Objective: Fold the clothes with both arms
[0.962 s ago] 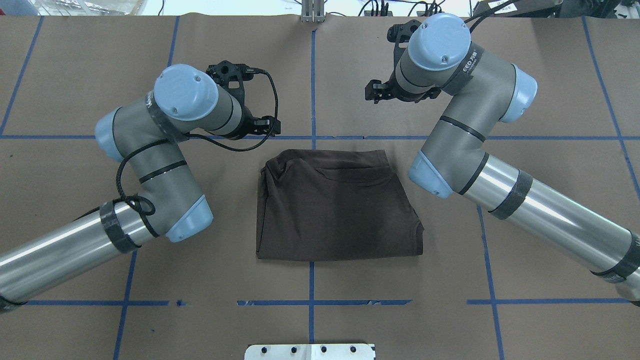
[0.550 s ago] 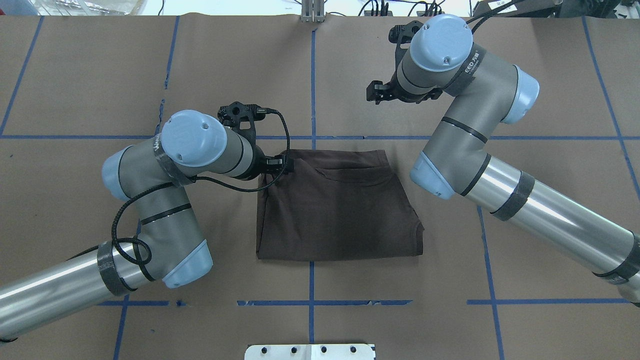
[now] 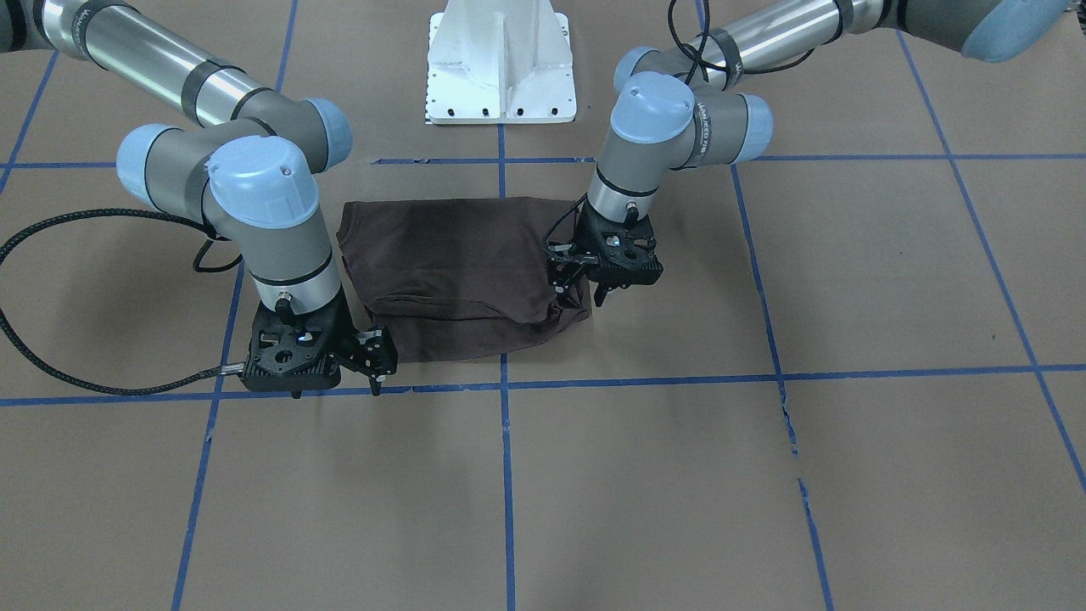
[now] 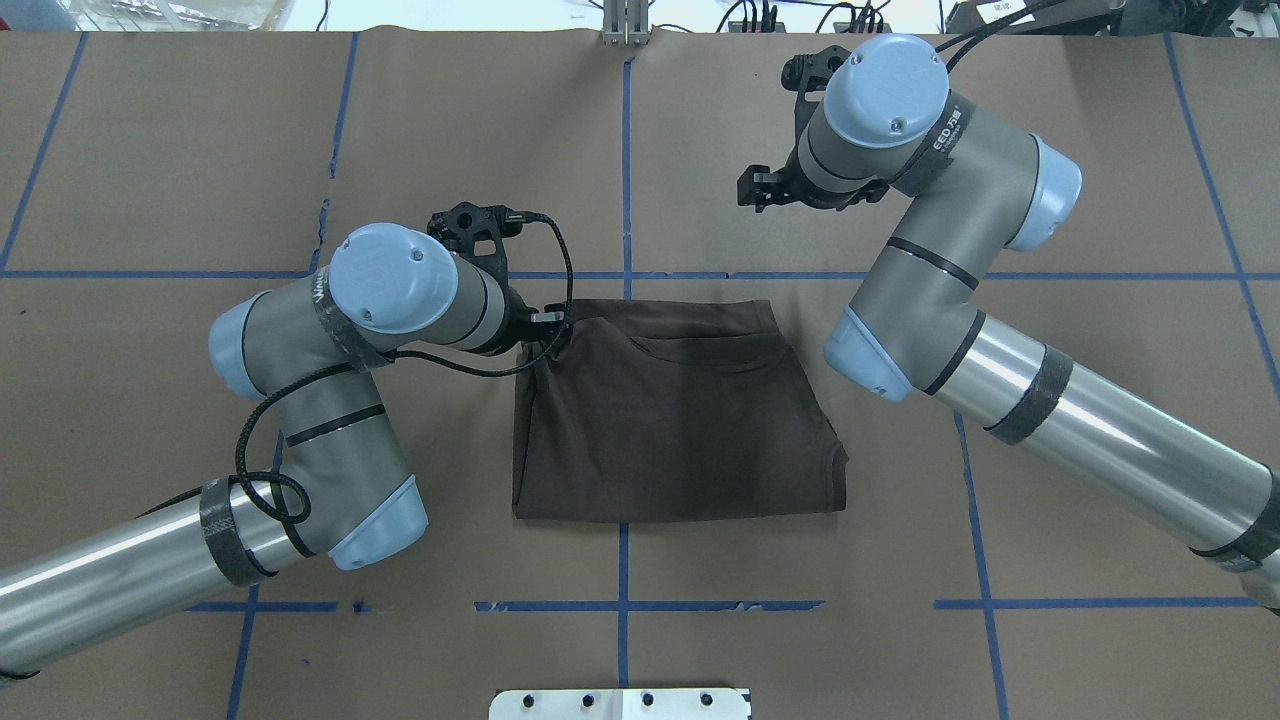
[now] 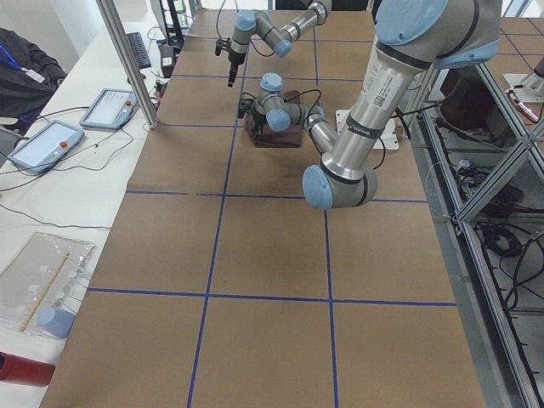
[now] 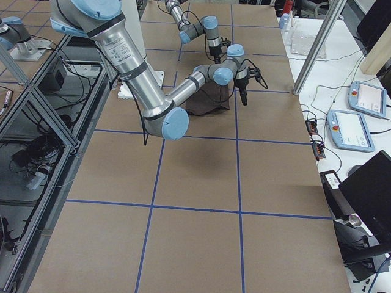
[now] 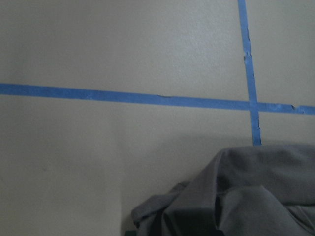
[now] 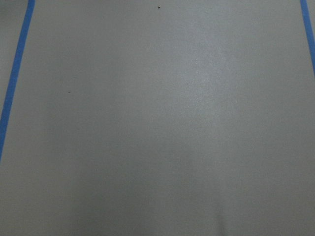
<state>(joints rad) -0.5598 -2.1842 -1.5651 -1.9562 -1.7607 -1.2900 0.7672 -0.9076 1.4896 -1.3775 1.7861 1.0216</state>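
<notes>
Showing a dark brown T-shirt (image 4: 670,420) lying folded into a rough rectangle near the middle of the desk (image 4: 1100,150), on brown paper crossed by blue tape lines (image 4: 627,150), with the smooth fold edge toward the robot and a bunched, wrinkled corner at the far left. Resting the left gripper (image 4: 550,330) right at that bunched corner, pointing down from the bent left arm (image 4: 330,420), with one of its fingers (image 3: 604,295) hanging just off the cloth's edge in the front-facing view. Catching the same rumpled corner at the bottom of the left wrist view, just beside a crossing of tape. Closing these fingers, now about half open, and not yet gripping any cloth.

Hanging the right gripper (image 4: 752,190) above bare paper beyond the shirt's far right corner, apart from it, pointing down from the right arm (image 4: 930,290). Holding nothing there, and seeing only plain paper and tape in the right wrist view. Keeping those fingers wide open.

Showing also a white pedestal (image 3: 501,59) at the robot's edge of the desk.
</notes>
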